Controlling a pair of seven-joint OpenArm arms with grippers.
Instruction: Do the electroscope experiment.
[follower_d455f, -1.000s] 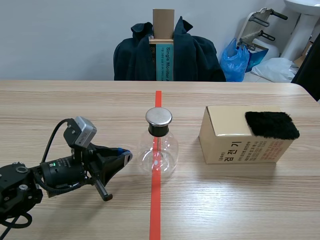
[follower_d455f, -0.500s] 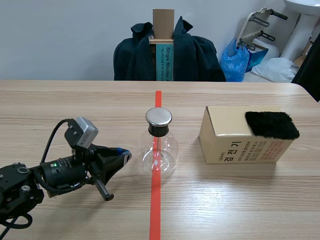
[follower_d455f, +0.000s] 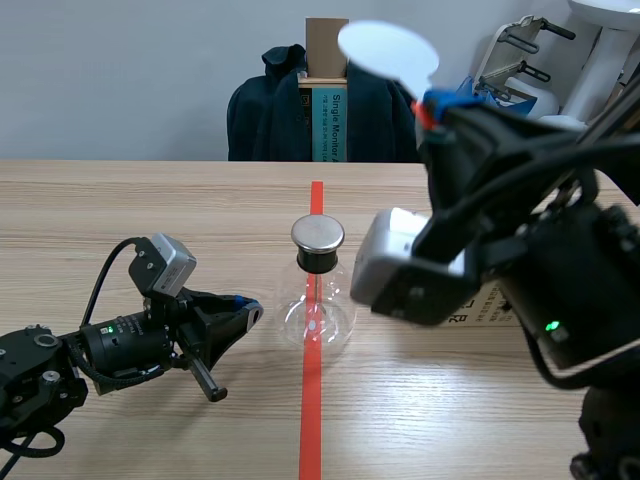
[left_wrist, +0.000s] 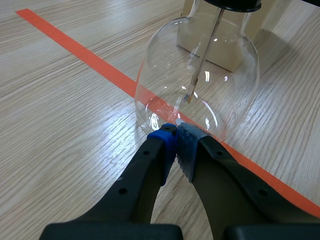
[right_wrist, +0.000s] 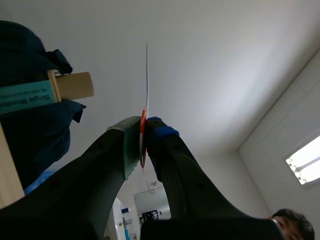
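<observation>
1. Lowered into view on the right since a moment ago, the right arm now fills that side, its right gripper (follower_d455f: 425, 106) high above the tabletop.
2. Its fingers are clamped on the red base of a white disc (follower_d455f: 388, 50), held upright.
3. The electroscope (follower_d455f: 318, 300), a clear glass flask with a metal cap (follower_d455f: 318, 234), stands mid-table on the tape line (follower_d455f: 312, 420).
4. The left gripper (left_wrist: 176, 135) lies low toward the near left corner, fingers closed together on nothing, tips just short of the flask's base.
</observation>
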